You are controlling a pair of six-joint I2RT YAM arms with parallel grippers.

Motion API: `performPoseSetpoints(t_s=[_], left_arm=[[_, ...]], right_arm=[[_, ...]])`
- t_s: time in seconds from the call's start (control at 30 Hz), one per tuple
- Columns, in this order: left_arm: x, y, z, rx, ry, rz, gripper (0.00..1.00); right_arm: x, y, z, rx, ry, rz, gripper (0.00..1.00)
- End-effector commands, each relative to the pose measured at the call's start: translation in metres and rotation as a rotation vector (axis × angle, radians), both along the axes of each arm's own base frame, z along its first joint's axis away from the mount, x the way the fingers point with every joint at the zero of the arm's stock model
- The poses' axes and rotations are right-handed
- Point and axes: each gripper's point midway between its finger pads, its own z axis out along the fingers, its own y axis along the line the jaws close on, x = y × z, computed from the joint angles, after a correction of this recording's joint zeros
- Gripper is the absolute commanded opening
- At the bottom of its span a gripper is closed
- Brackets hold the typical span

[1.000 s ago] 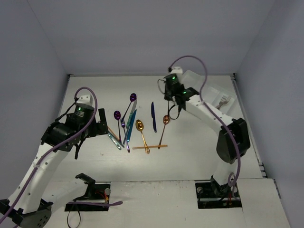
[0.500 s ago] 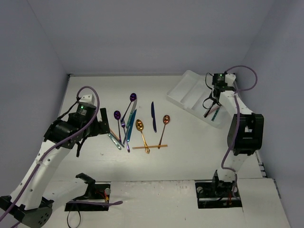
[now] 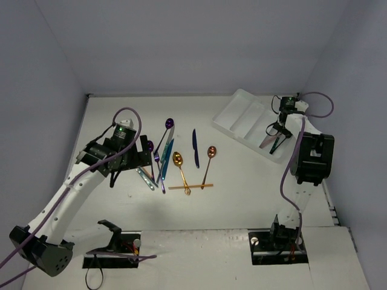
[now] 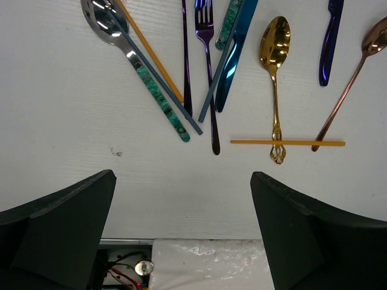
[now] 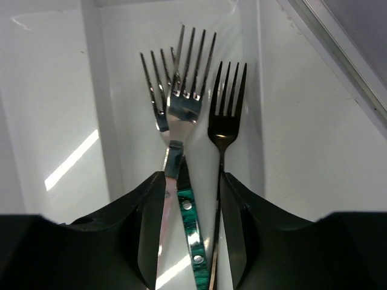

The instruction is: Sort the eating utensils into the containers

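**White rectangular plastic cutlery tray**: set askew at 2 o'clock on the white table, with long parallel compartments. In the right wrist view one compartment holds three forks, all with tines toward 12 o'clock:
- a silver fork with a teal-inlaid handle;
- a second silver fork, partly on top of the first;
- a black fork, just beside them at 3 o'clock.

**Right gripper**: it sits over the fork handles with its jaws spread and the handles lying between them. Whether either finger touches a handle cannot be told.

**Loose utensils**: grouped near the table's centre, at 8 o'clock of the tray and well apart from it. In the left wrist view, from 9 toward 3 o'clock:
- silver spoon with a green marbled handle;
- orange chopstick;
- purple spoon;
- purple fork;
- shiny blue knife;
- gold spoon;
- dark blue knife;
- copper spoon.

A second orange chopstick lies crosswise over the handle ends of the gold and copper spoons. In the top view another purple spoon lies at 12 o'clock of the group.

**Left gripper**: it hovers at 9 o'clock of the group, jaws wide apart, holding nothing.
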Motion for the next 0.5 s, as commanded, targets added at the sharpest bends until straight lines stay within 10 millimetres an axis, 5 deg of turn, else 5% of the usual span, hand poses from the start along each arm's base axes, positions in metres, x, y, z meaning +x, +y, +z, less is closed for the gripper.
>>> performPoseSetpoints(t_s=[0.0,0.2,0.47], left_arm=[[0.029,-0.024,0.006,-0.075,-0.061,0.029,0.93],[0.060,-0.037,-0.012,-0.032,-0.078,0.098,0.78],[0.099,-0.044,-0.057,0.100,-0.051,0.166,0.55]], right_arm=[[0.025,0.005,0.095,-0.034,-0.222,0.039,0.42],[-0.006,0.037,0.182,0.043,-0.426,0.094,0.47],[-0.054,0.087,0.221,0.170,-0.537,0.251,0.47]])
